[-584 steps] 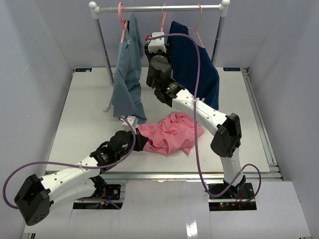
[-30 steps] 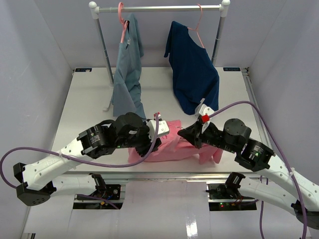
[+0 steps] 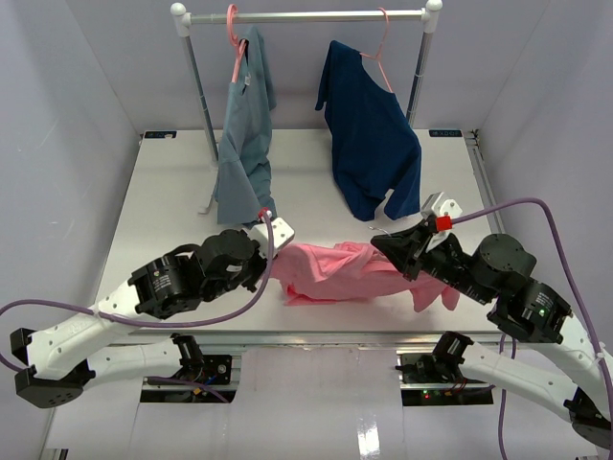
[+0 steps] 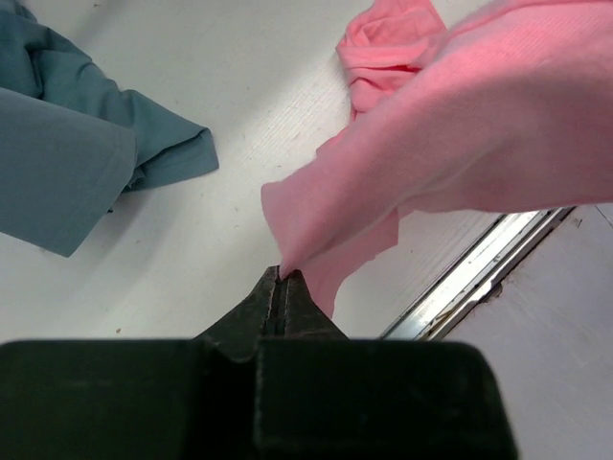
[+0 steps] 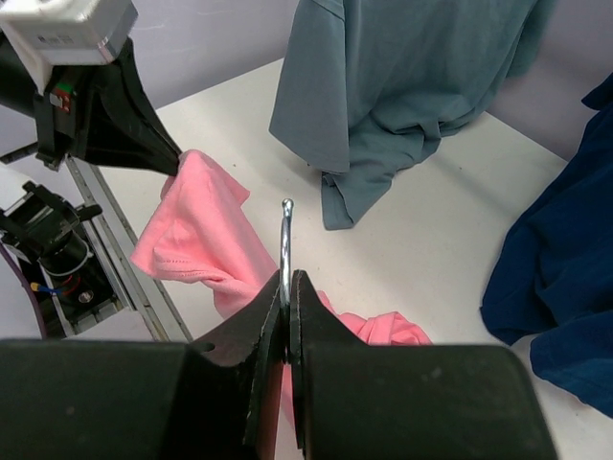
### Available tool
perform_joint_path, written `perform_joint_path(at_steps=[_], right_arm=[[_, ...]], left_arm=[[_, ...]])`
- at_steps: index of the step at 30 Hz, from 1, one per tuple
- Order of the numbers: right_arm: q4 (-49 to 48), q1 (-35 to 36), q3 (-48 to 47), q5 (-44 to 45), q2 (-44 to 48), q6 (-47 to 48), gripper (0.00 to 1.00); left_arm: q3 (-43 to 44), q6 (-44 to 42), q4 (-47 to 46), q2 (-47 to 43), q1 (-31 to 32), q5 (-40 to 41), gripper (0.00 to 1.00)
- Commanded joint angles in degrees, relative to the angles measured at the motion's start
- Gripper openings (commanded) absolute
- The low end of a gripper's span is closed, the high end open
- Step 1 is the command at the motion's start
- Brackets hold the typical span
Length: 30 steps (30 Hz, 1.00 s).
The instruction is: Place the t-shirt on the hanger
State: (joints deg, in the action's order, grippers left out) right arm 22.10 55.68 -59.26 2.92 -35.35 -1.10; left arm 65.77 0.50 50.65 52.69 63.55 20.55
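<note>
My left gripper (image 4: 283, 280) pinches the pink t-shirt (image 4: 479, 125) tight near the tabletop's (image 3: 163, 211) front edge. My right gripper (image 5: 286, 287) squeezes the hanger (image 5: 285, 230) by its hook.

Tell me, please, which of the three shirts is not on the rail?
The salmon-pink t-shirt, pinched by the left gripper low over the table; the grey-blue shirt and the navy shirt hang from the rail.

**White table, lilac walls**

A white table (image 3: 163, 216) is boxed in by plain pale-lilac walls (image 3: 57, 125) (left, back and right). A metal rack (image 3: 306, 16) with white end knobs stands at its far edge, and a metal rail (image 3: 364, 336) lines the near edge. The light is soft and even.
</note>
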Motion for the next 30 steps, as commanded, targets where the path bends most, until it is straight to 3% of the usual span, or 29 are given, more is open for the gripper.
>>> perform_joint_path(at_steps=[1, 7, 17, 18, 19, 21, 22, 24, 27, 28, 29, 30], right_arm=[[0.11, 0.13, -0.56, 1.32, 1.67, 0.68, 0.08], [3.94, 0.13, 1.19, -1.76, 3.0, 2.7, 0.08], [10.42, 0.2, -1.87, -10.33, 2.92, 4.45, 0.08], [10.89, 0.15, -2.1, -12.12, 2.52, 4.91, 0.08], [11.61, 0.13, -2.27, -12.76, 2.19, 5.16, 0.08], [12.24, 0.19, -2.49, -12.16, 1.75, 5.04, 0.08], [12.09, 0.22, -2.52, -11.4, 1.65, 4.73, 0.08], [10.52, 0.13, -3.75, -8.86, 1.12, 3.06, 0.08], [7.79, 0.13, -6.38, -0.93, -0.52, -0.93, 0.08], [7.78, 0.13, -6.39, -0.9, -1.03, -1.43, 0.08], [7.53, 0.13, -7.9, 1.12, -2.88, -2.12, 0.08], [7.69, 0.13, -8.99, 2.05, -4.24, -2.44, 0.08]], left_arm=[[4.57, 1.23, -2.23, -2.47, 0.08, 3.36, 0.0], [8.7, 2.16, -4.16, -3.55, 0.08, 5.53, 0.0], [8.87, 5.57, -0.96, 0.09, 0.08, 17.52, 0.01], [9.33, 6.03, -0.45, 0.72, 0.08, 18.45, 0.04], [9.74, 6.45, 0.26, 1.22, 0.08, 18.8, 0.18], [10.56, 6.88, 1.72, 2.04, 0.08, 17.86, 0.55], [10.98, 6.72, 2.08, 2.35, 0.08, 16.46, 0.66], [11.75, 4.87, 3.05, 2.26, 0.08, 9.25, 0.76], [10.79, -0.92, 1.37, -0.59, 0.08, -4.4, 0.68], [10.79, -0.94, 0.7, -1.52, 0.08, -4.47, 0.68], [9.03, -4.04, -0.57, -3.13, 0.08, -12.35, 0.67], [8.48, -4.99, -0.97, -3.59, 0.08, -14.13, 0.68]])
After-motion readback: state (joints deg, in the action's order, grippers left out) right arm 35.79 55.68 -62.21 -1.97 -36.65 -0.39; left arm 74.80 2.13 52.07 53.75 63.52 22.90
